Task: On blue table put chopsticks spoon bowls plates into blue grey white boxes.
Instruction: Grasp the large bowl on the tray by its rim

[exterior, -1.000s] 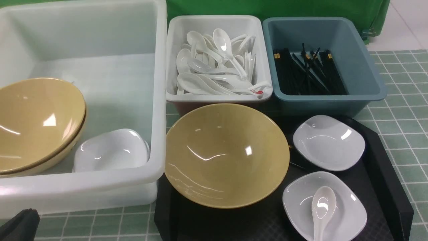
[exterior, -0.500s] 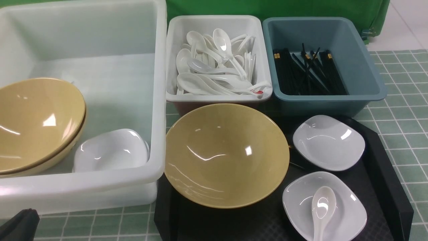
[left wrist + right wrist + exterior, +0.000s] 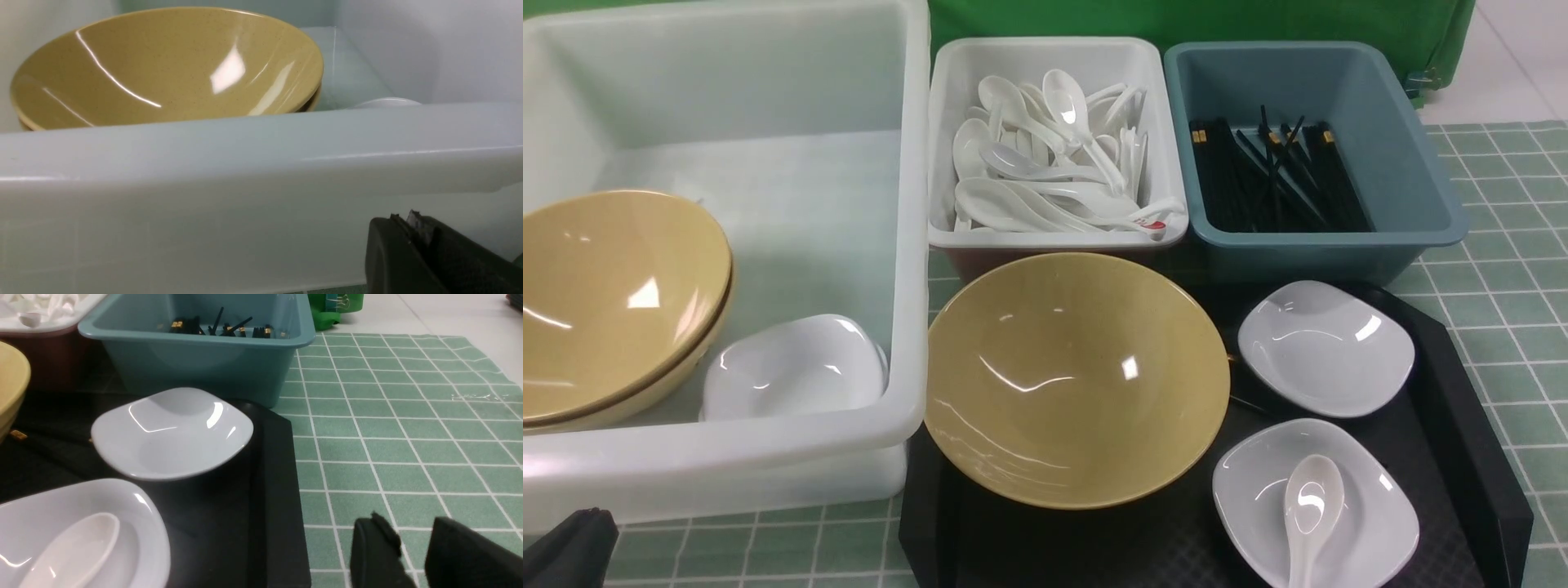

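Note:
One tan bowl (image 3: pixel 1076 380) sits on the black tray (image 3: pixel 1462 425) beside two white plates (image 3: pixel 1327 347); the nearer plate (image 3: pixel 1250 498) holds a spoon (image 3: pixel 1313 498). A gold-banded chopstick end (image 3: pixel 18 435) peeks out by the bowl. Two stacked bowls (image 3: pixel 613 302) and a plate (image 3: pixel 792 367) lie in the large white box (image 3: pixel 915 245). My left gripper (image 3: pixel 404 222) is shut and empty, low against that box's front wall. My right gripper (image 3: pixel 408 524) hangs open over the blue table (image 3: pixel 388 437), right of the tray, holding nothing.
The small white box (image 3: pixel 1054 241) is full of spoons (image 3: pixel 1054 155). The slate-blue box (image 3: pixel 1421 180) holds chopsticks (image 3: pixel 1274 175). Both stand just behind the tray. Green cloth hangs at the back.

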`<action>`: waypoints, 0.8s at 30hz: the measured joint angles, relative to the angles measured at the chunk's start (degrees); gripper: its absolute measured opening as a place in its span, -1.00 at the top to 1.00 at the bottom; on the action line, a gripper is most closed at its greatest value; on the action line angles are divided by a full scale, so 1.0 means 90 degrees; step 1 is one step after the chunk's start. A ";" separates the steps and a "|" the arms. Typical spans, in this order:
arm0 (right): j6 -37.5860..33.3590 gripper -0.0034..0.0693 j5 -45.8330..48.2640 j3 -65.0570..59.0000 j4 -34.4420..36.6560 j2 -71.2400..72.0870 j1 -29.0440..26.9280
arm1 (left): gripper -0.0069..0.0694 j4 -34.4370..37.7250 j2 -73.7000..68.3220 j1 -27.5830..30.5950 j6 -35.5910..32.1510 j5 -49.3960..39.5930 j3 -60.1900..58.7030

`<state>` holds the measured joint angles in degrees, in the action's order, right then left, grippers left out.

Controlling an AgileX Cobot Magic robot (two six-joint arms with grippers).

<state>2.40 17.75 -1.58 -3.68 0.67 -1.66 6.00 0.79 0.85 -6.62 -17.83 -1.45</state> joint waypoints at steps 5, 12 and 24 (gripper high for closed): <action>-0.0016 0.26 -0.1060 -0.0020 0.0000 0.0000 0.0000 | 0.81 0.0099 0.0000 0.0000 0.0000 0.0798 0.0000; 0.0117 0.26 -0.5001 -0.0020 -0.0011 0.0000 0.0000 | 0.81 0.0114 0.0000 0.0000 -0.0024 0.3450 0.0000; 0.1978 0.36 -0.6136 0.0617 -0.0018 -0.0038 0.0000 | 0.81 -0.0053 -0.0185 0.0000 0.1424 0.5742 0.0932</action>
<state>20.20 -37.47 3.98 -3.84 0.32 -1.66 5.52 -0.88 0.85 6.19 33.84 6.94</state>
